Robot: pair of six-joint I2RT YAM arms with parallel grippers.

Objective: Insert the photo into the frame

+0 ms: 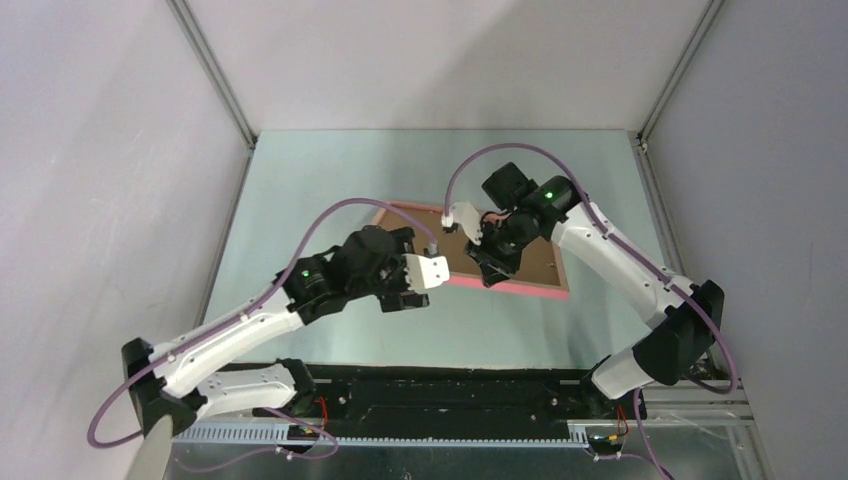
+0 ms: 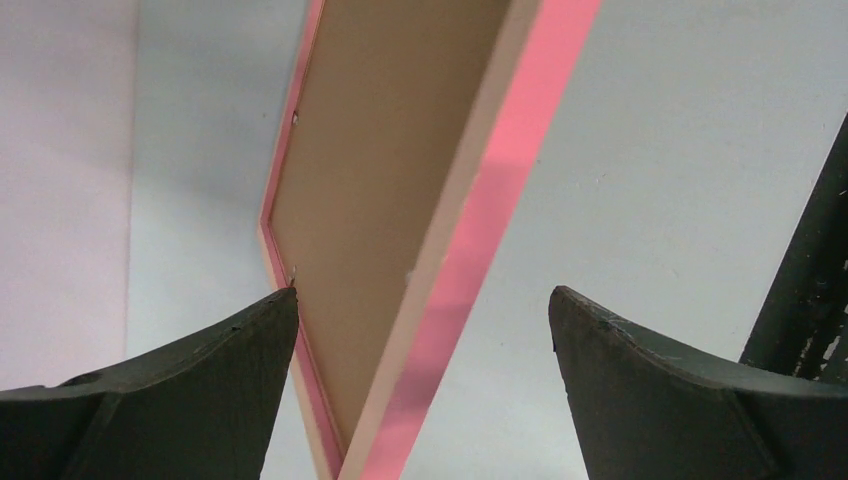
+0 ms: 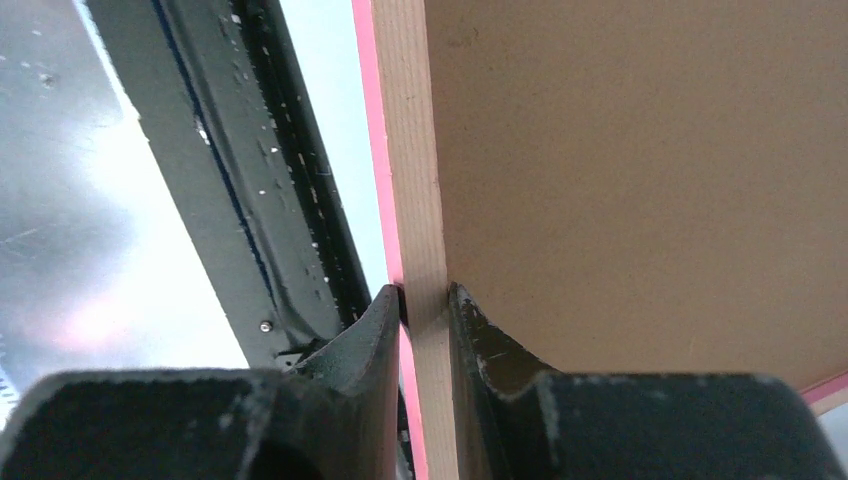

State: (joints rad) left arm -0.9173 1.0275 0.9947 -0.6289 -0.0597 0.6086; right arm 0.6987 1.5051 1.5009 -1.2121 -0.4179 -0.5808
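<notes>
Spreading across most of the overhead view, the pale green surface (image 1: 300, 180) carries everything, closed in by grey walls (image 1: 100, 150). Both arms bend over its middle: the left arm (image 1: 240, 330) from the near left, the right arm (image 1: 620, 255) from the near right, each trailed by a purple cable (image 1: 330, 215) and showing a small green light (image 1: 549, 190). Between them the frame (image 1: 530, 289) is held near the centre of the surface, back side up, its pink rails around a plain brown backing board (image 1: 540, 262) that fills the opening; much of it is covered from above by the two wrists. Whatever sits under the board is hidden, and the near rail is raised off the surface. The right claw (image 3: 425, 292) is nearly closed, pinching the near long rail, one finger on the pink outer face and the other on the inner side against the board. The left claw (image 2: 422, 292) hovers spread fully wide by the frame's near-left corner, holding nothing; its fingers (image 2: 200, 380) are cut off by the bottom edge of its own view. Tiny pale tabs (image 2: 292, 268) dot the board's edge, too small to identify
</notes>
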